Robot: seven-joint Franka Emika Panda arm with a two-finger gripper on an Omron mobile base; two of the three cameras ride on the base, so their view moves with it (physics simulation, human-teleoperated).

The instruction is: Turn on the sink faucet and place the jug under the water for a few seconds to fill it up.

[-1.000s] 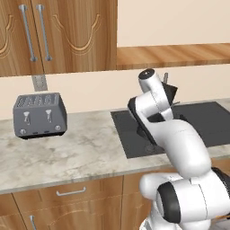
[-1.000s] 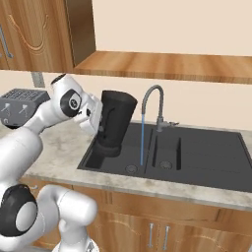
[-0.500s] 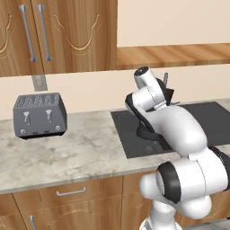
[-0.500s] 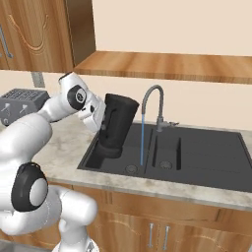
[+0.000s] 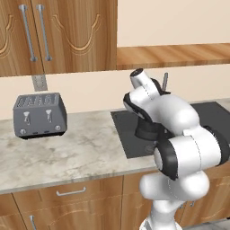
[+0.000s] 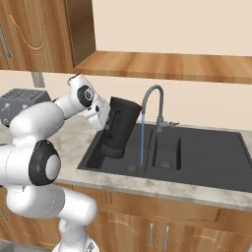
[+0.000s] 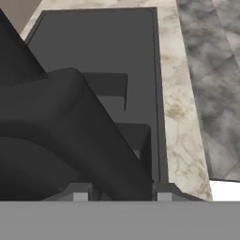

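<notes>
In the right base view the black jug [image 6: 119, 126] hangs tilted over the large left bowl of the black sink [image 6: 202, 156], its top leaning towards the grey faucet [image 6: 153, 100]. My gripper [image 6: 105, 117] is shut on the jug's left side. A thin blue stream of water [image 6: 142, 140] falls from the spout just to the right of the jug, not into it. In the hand view the jug [image 7: 61, 140] looms between my fingertips [image 7: 79, 192], with the sink bowl [image 7: 117, 42] behind it. The left base view shows the faucet [image 5: 165, 81] peeking over my arm.
A grey toaster [image 5: 39, 115] stands on the marble counter [image 5: 67, 157] left of the sink. Wooden wall cabinets [image 5: 54, 31] hang above, and an open wooden shelf [image 6: 167, 64] runs over the faucet. The sink's smaller bowl and drainboard [image 6: 216, 147] lie to the right.
My arm's elbow has swung round and higher while the jug has stayed almost in place left of the stream. The water keeps running.
</notes>
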